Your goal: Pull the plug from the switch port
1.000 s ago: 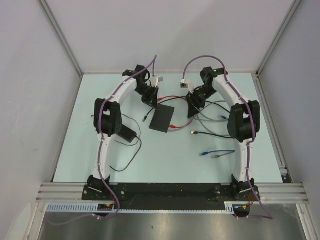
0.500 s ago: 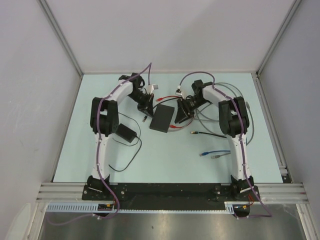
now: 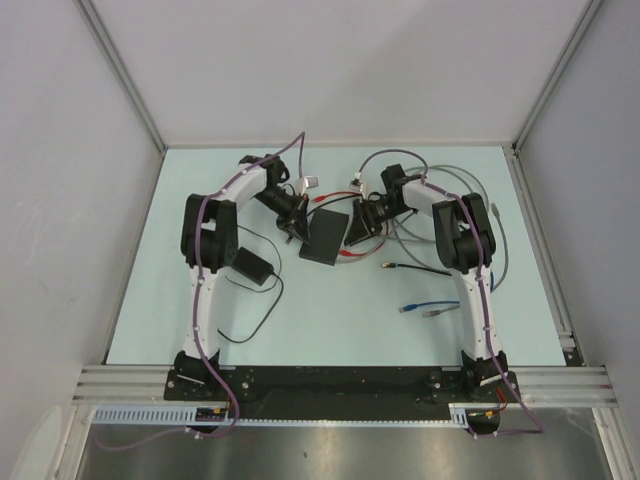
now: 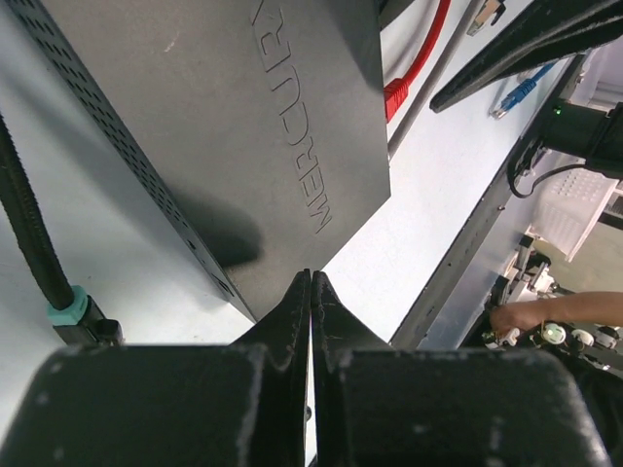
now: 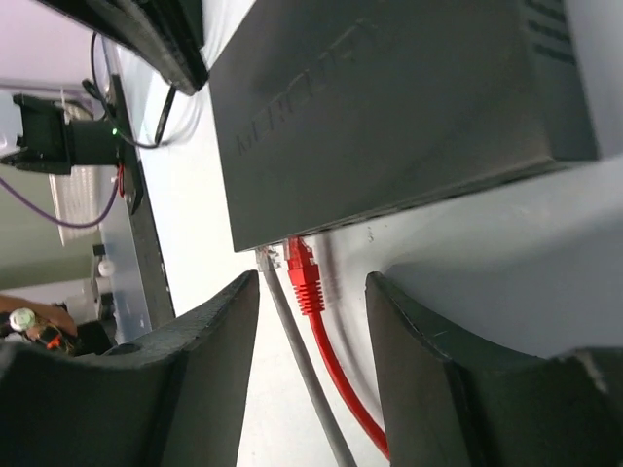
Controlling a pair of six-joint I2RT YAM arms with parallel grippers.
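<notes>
The switch (image 3: 325, 238) is a flat matte-black box at mid-table. It fills the top of the left wrist view (image 4: 243, 117) and of the right wrist view (image 5: 389, 107). A red plug (image 5: 304, 270) and a grey plug (image 5: 267, 259) sit side by side in its ports; the red plug also shows in the top view (image 3: 347, 256). My right gripper (image 5: 311, 302) is open, its jaws either side of the two cables just short of the plugs, at the switch's right side (image 3: 357, 228). My left gripper (image 4: 311, 279) is shut and empty, its tips at the switch's corner (image 3: 293, 226).
A black power adapter (image 3: 252, 265) with a thin cord lies left of the switch. A black cable with a teal ring (image 4: 66, 309) lies by my left gripper. A blue cable (image 3: 432, 305), a gold-tipped black cable (image 3: 415, 268) and grey cables (image 3: 492, 215) lie to the right.
Both arms have folded inward and lowered toward the switch. The left gripper came to its left corner, the right gripper to the plugs on its right side.
</notes>
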